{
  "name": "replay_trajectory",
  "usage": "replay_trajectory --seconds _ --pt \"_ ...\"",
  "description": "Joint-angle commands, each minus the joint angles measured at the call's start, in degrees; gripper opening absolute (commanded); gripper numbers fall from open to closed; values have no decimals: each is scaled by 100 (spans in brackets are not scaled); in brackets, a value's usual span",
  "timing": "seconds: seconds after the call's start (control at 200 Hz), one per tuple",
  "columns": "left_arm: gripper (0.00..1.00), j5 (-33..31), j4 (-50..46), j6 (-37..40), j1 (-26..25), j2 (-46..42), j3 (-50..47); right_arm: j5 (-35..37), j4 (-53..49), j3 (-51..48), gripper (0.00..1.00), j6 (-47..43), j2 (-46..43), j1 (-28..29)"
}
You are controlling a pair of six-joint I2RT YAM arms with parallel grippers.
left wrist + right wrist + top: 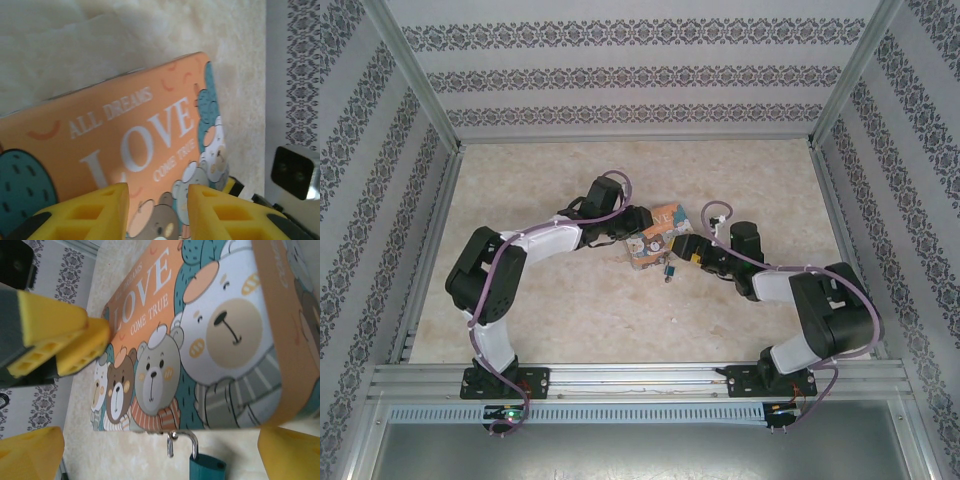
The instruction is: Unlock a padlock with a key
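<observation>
Padlock point(207, 467), tiny, with a teal-blue body and thin silver wire shackle, sits at the near edge of the closed orange rectangular tin point(200, 340), which is printed "ALL DREAMS LOVE COME TRUE" above cartoon bears. The right gripper point(160, 460) gapes wide either side of the lock. The left gripper point(157, 212) has its fingers partly apart at the tin's end.

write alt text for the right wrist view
Bear-print tin lettered LOVE COME TRUE, a small teal padlock at its bottom edge. The open right gripper flanks the padlock; the left gripper sits upper left, by the tin.
</observation>
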Motion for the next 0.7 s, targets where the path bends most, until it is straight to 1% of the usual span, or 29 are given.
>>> replay_trajectory --seconds 0.0,0.095,0.255,0.36,0.465,0.555,0.59,0.645,0.695 --pt "35 111 -488 122 89 -32 47 33 302 240 98 -155 164 7" --pt "35 30 -620 205 97 -99 -85 83 408 339 98 -184 305 8" --pt "35 53 -562 174 114 -198 -341 29 491 612 98 -329 602 32" --pt "35 61 -459 106 131 -265 -464 70 491 719 98 -236 727 24" --pt "35 57 -380 75 143 -363 -524 257 607 526 99 -197 523 22" --pt "35 73 -349 58 151 -408 -545 317 535 316 98 -309 241 0" --pt "35 73 -348 58 151 -425 -542 312 353 232 97 -358 128 -13" --pt "35 66 -338 47 152 -435 -544 253 284 97 94 -420 -31 -61" --pt "35 75 -332 42 152 -434 -550 160 210 -16 90 -481 -157 -101"
